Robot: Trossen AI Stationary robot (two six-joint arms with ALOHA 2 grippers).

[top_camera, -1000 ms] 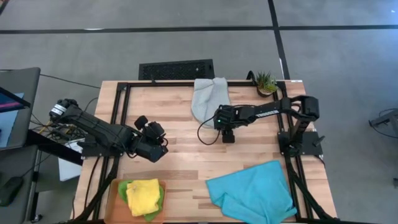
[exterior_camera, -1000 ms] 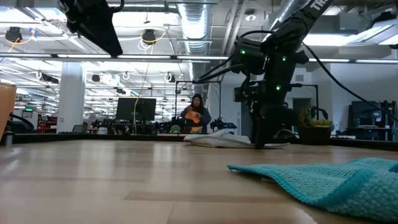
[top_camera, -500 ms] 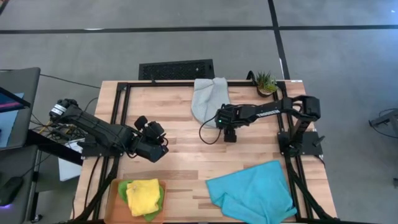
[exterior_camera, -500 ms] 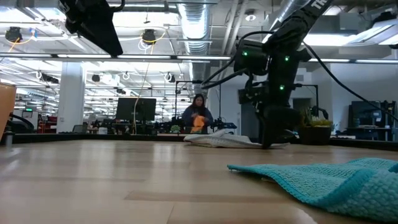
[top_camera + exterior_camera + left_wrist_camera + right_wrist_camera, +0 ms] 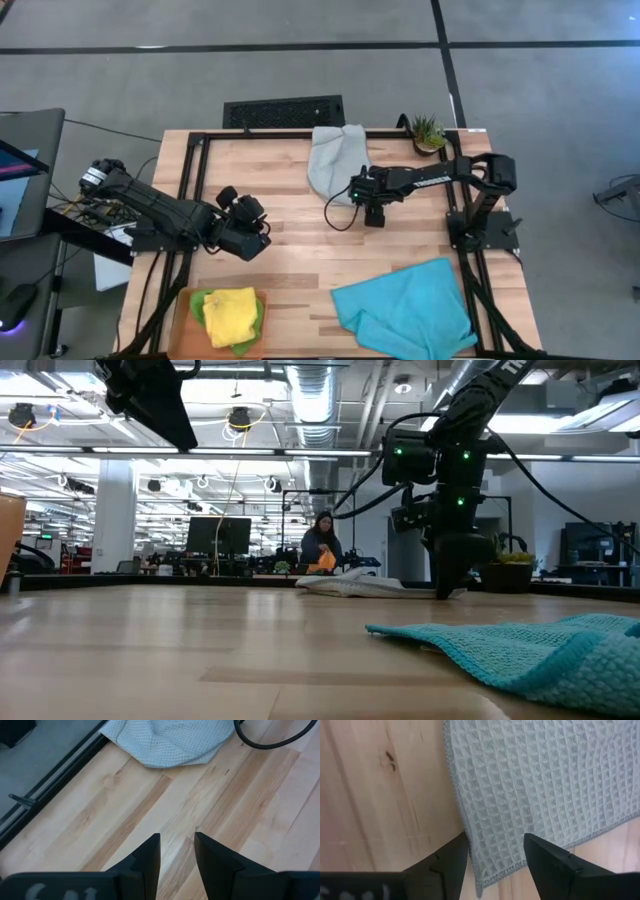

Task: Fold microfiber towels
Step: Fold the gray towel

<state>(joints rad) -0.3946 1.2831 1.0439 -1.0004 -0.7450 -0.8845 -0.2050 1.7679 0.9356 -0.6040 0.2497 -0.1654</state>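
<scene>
Your wooden table (image 5: 300,250) carries the grey towel (image 5: 335,160) at its far edge, the turquoise towel (image 5: 405,310) at the near right corner, and the yellow towel (image 5: 230,315) on the green towel (image 5: 200,300) at the near left corner. The right gripper (image 5: 495,852), spread, hangs over the grey towel's corner. The left gripper (image 5: 177,845), parted and empty, waits near the left edge. A person (image 5: 322,550) stands in the room beyond.

Up at the far right corner of the pale wooden bench (image 5: 290,250) sits a small potted plant (image 5: 428,132), and just off the far edge there's a dark slotted grille (image 5: 283,111) lying on the grey floor. Near the left corner, an orange tray (image 5: 181,318) (part of its inside showing). Beyond, a person (image 5: 321,549) in the room behind.
</scene>
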